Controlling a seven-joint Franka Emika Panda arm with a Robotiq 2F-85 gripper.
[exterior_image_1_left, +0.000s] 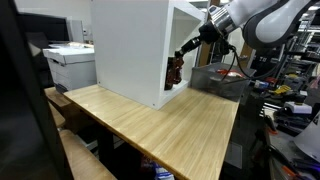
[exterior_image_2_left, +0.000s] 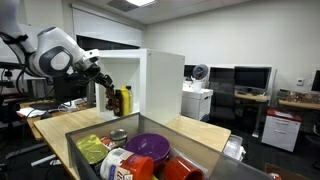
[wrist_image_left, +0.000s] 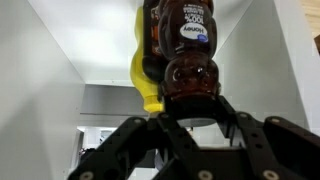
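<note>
My gripper (wrist_image_left: 190, 118) is shut on a brown syrup bottle with a white label (wrist_image_left: 186, 40), its black fingers closed on either side of the narrow part. Another dark bottle stands right beside it, touching or nearly so. In both exterior views the gripper (exterior_image_1_left: 184, 52) (exterior_image_2_left: 103, 84) reaches into the open side of a white box cabinet (exterior_image_1_left: 130, 45) (exterior_image_2_left: 160, 80). The brown bottle (exterior_image_1_left: 174, 70) (exterior_image_2_left: 113, 100) sits just inside the opening next to the other dark bottle, which stands between it and a yellow one (exterior_image_2_left: 125, 101). Whether the brown bottle rests on the cabinet floor is not clear.
The cabinet stands on a wooden table (exterior_image_1_left: 170, 130) (exterior_image_2_left: 60, 130). A grey bin (exterior_image_2_left: 90, 125) (exterior_image_1_left: 215, 80) beside it holds a purple bowl (exterior_image_2_left: 150, 146) and other colourful dishes. A storage box (exterior_image_1_left: 70, 60), desks and monitors (exterior_image_2_left: 250, 78) surround the table.
</note>
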